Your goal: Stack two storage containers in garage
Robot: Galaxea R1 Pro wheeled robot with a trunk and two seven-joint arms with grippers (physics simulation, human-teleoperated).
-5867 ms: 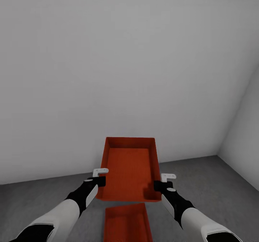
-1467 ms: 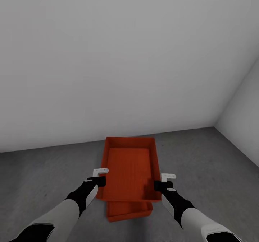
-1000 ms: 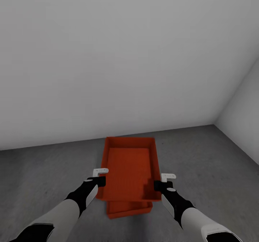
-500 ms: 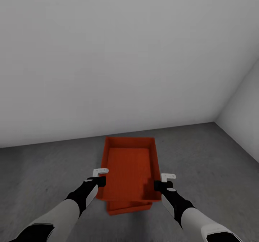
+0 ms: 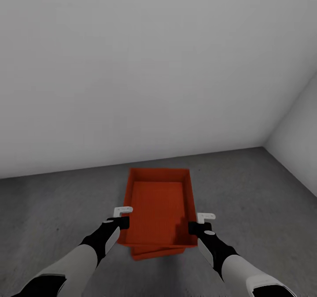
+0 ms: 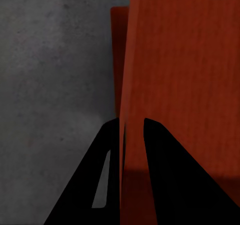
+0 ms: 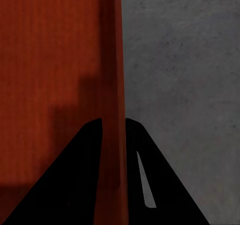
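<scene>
misalignment is the main risk here: the upper container (image 5: 159,206) hangs between both arms above the lower container (image 5: 157,252), which sits on the floor (image 5: 53,200) and peeks out past the near edge of the carried one. judging by that offset, the 2 bins are not yet squared up, so a release now could leave the top one perched on a rim, tilted, or sliding off to one side. a second hazard is the grip itself. the left gripper (image 5: 123,216) is clamped on the left wall of the held bin and the right gripper (image 5: 199,222) on the right wall, each pinching a thin plain wall from the rim; in the left wrist view the left gripper (image 6: 132,130) straddles that wall, and in the right wrist view the right gripper (image 7: 113,125) does the same. if 1 side lets go before the other, i'd expect the bin to swing or twist, and pushing down unevenly could shove the lower bin along the concrete.

the floor is dark grey, matte and faintly mottled, flat and bare around the bins. the room is the garage: plain grey-white walls (image 5: 132,68) meet in a corner at the right.
</scene>
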